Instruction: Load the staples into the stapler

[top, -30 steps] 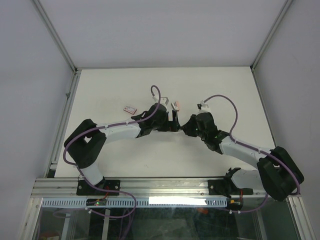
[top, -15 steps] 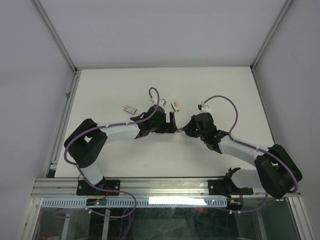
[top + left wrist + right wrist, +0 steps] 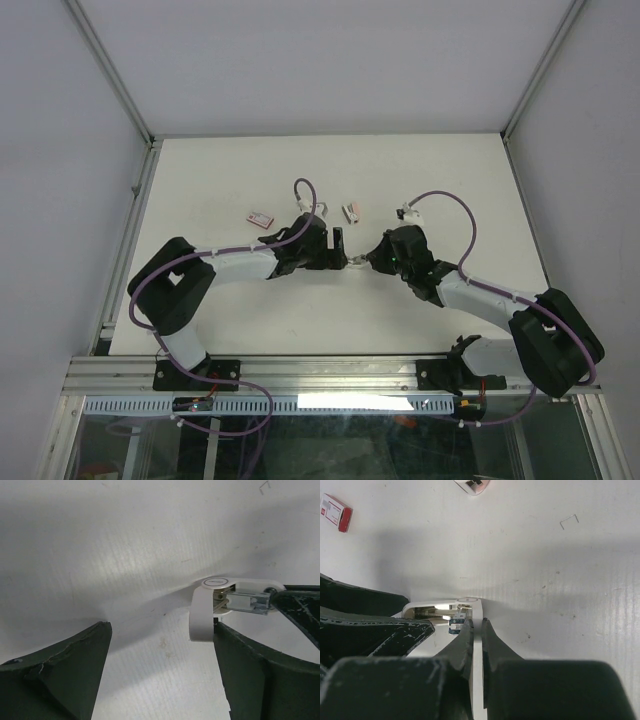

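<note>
The stapler [image 3: 354,262] is opened between my two grippers at the table's middle. Its white arm [image 3: 202,615] and its metal magazine [image 3: 247,601] show in the left wrist view. My right gripper [image 3: 476,622] is shut on the stapler's flat white part [image 3: 470,602]; it also shows in the top view [image 3: 366,262]. My left gripper [image 3: 160,630] is open, and its right finger [image 3: 260,670] is against the white arm. The red-and-white staple sleeve [image 3: 261,217] lies to the left [image 3: 335,512]. I cannot make out a staple strip.
A small pinkish-white piece [image 3: 350,211] lies beyond the grippers and shows at the top edge of the right wrist view [image 3: 472,484]. One loose staple [image 3: 568,521] lies on the white table. Metal frame rails [image 3: 128,235] run along the table's sides.
My left gripper has shifted a little toward the near left. The sleeve and the pinkish piece have not moved.
</note>
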Robot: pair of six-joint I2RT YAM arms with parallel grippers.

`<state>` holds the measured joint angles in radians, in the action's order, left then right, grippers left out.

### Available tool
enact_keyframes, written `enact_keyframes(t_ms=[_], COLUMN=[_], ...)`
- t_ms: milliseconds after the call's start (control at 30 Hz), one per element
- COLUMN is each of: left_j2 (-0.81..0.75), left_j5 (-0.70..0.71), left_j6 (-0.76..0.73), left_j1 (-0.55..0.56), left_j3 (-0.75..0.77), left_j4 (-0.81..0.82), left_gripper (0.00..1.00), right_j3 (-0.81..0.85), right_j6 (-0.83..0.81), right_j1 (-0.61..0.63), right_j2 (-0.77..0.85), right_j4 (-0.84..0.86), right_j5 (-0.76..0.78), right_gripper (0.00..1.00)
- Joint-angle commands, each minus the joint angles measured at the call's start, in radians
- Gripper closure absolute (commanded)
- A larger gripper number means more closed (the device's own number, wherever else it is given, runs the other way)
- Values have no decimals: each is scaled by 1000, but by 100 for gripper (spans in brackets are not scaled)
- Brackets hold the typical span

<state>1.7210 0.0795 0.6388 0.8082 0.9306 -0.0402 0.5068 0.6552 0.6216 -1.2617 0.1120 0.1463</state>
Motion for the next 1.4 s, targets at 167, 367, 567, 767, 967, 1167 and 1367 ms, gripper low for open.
enact_keyframes(t_ms=[167,367,567,767,967,1167,1367], left_j2=[-22,-21,-83,-230,-368,-448,-482], left_j5=[56,57,60,82,33,-4,-31], left_j6=[-5,-6,-7,-6,-2,11,1], left_j1=[-43,-53,-52,-66,-108,-140,-195], left_j3=[-56,-68,-92,-123,-145,-160,-168], left_j4=[-20,-12,14,30,30,23,-6], left_gripper=[17,17,9,1,1,1,1], right_j3=[-34,-70,-99,-120,-146,-151,-78], right_j6=[37,93,131,127,120,82,-80], right_j1=[-23,-70,-155,-214,-254,-270,-269], right_j2=[10,-7,-23,19,111,197,234], right_j4=[21,42,56,36,-10,-38,-66], right_j5=[30,-25,-101,-127,-95,-82,-155], right_gripper=[100,100,94,62,43,35,31])
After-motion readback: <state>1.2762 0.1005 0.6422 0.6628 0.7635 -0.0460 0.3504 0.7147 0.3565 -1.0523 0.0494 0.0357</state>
